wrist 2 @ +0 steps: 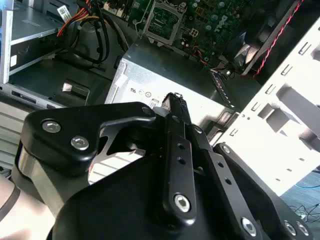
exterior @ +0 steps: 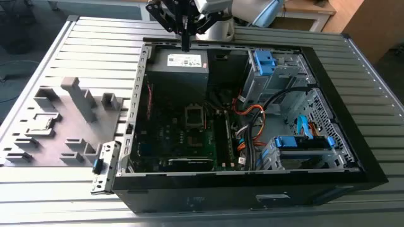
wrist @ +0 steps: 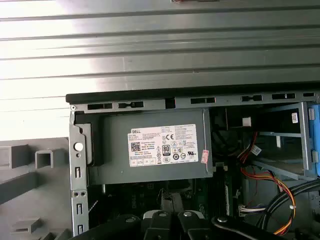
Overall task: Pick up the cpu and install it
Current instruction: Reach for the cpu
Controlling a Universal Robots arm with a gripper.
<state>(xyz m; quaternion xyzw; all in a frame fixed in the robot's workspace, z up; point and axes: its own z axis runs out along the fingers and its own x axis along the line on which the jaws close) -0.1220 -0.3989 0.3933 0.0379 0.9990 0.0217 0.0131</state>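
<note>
Hovering gripper [exterior: 185, 43]: over the far rim of the open computer case [exterior: 353, 156], straight above the grey power supply [exterior: 177, 66] with its white label; touching nothing.
Jaws: drawn together to one narrow tip in the exterior view, and lying flush in the second wrist view; nothing seen clamped between them.
Cpu: too small to pick out for certain; possibly the flat squarish piece [exterior: 43, 124] lying in a recess of the grey parts tray [exterior: 63, 144], on the exterior view's left, outside the case and well apart from the gripper.
Socket [exterior: 194, 117]: metal-framed square near the middle of the motherboard [exterior: 167, 139]; dark inside its frame in the second wrist view, so judged unfilled, though not surely.
Tabletop [exterior: 94, 42]: slatted metal, carrying case and tray side by side.
Progress: judged at the outset; pick not yet made.
Handling: likely light, stiff and thin; smooth metal lid, so slippery under a weak pinch; underside contacts fragile, easily harmed by a scrape, a tilt or a drop.
Where to take hold: by two opposite edges, jaws square to the sides, kept level, clear of the underside; gentle squeeze only.
Risk: crooked seating in the socket, bent contacts if pressed down askew.
</note>
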